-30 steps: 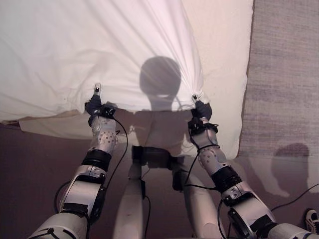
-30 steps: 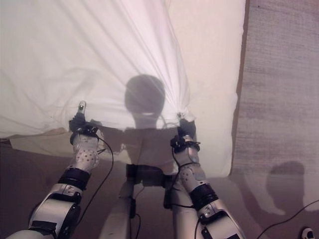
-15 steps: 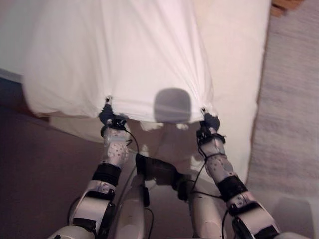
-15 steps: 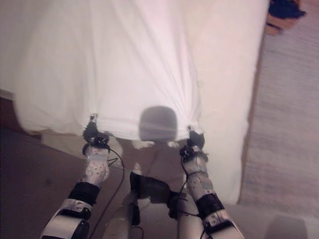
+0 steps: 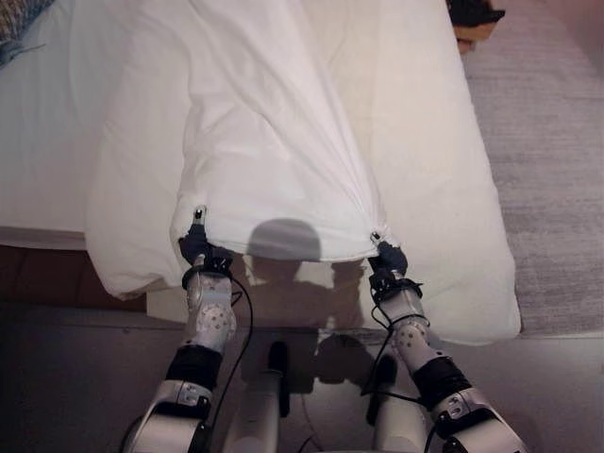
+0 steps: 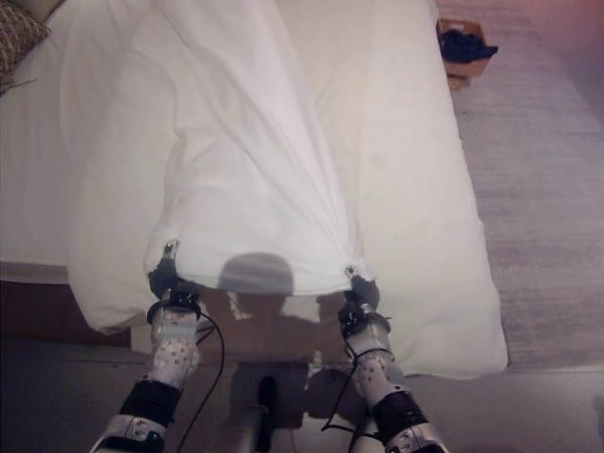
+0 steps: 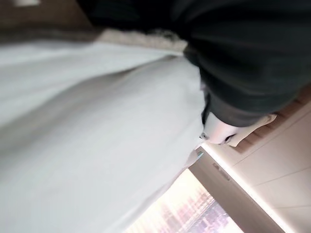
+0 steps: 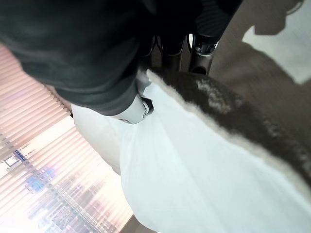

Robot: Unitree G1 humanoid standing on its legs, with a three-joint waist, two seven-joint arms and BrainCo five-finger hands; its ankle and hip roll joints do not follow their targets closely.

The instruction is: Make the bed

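Gripping the near hem of the soft white cotton duvet (image 5: pixel 264 151), the left robot hand (image 5: pixel 195 247) and the right robot hand (image 5: pixel 386 255) each have fingers curled round a pinch of cloth, well apart, with the fabric drawn into taut folds running from both grips up the bed. The duvet lies along the middle of the cream-sheeted mattress (image 5: pixel 444 189), its left side sagging over the mattress edge towards the dark floor. It looks light and limp, so it should follow a pull but bunch and slip sideways; corners and hem are the sensible holds. To the right lies a grey woven rug (image 5: pixel 547 170), open for stepping. A small wooden box (image 6: pixel 462 42) stands by the far right, a patterned cushion (image 6: pixel 17 38) at far left.
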